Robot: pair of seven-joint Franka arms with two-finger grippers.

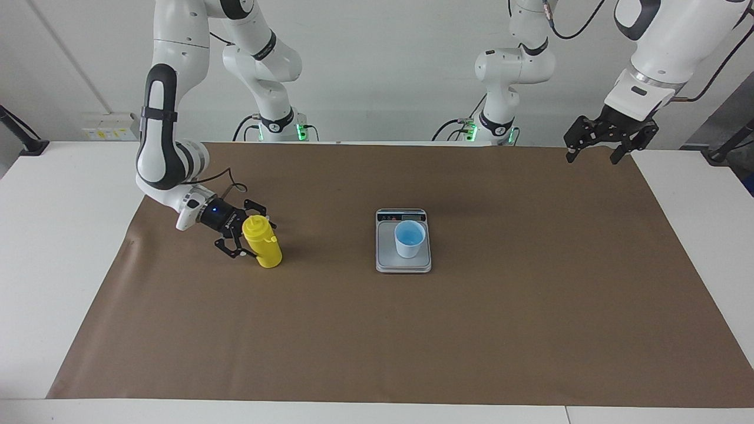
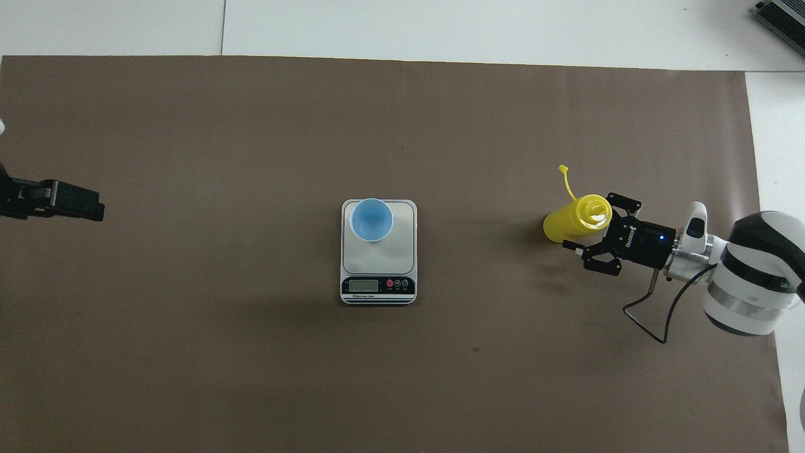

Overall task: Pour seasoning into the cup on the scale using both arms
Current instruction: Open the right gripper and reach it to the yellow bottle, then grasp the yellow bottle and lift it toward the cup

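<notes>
The yellow seasoning bottle (image 1: pixel 263 242) stands upright on the brown mat toward the right arm's end of the table, its tethered cap hanging loose (image 2: pixel 564 171). My right gripper (image 1: pixel 257 238) is low and level, open, with a finger on each side of the bottle (image 2: pixel 573 220). The light blue cup (image 1: pixel 409 238) stands on the silver scale (image 1: pixel 386 254) at mid table, on the part of the plate farthest from the robots (image 2: pixel 371 219). My left gripper (image 1: pixel 594 154) waits open and empty in the air over the left arm's end of the mat (image 2: pixel 63 201).
A brown paper mat (image 1: pixel 412 330) covers most of the white table (image 1: pixel 53 235). The scale's display strip (image 2: pixel 377 285) faces the robots. A grey device (image 2: pixel 780 12) lies at the table's corner farthest from the robots, at the right arm's end.
</notes>
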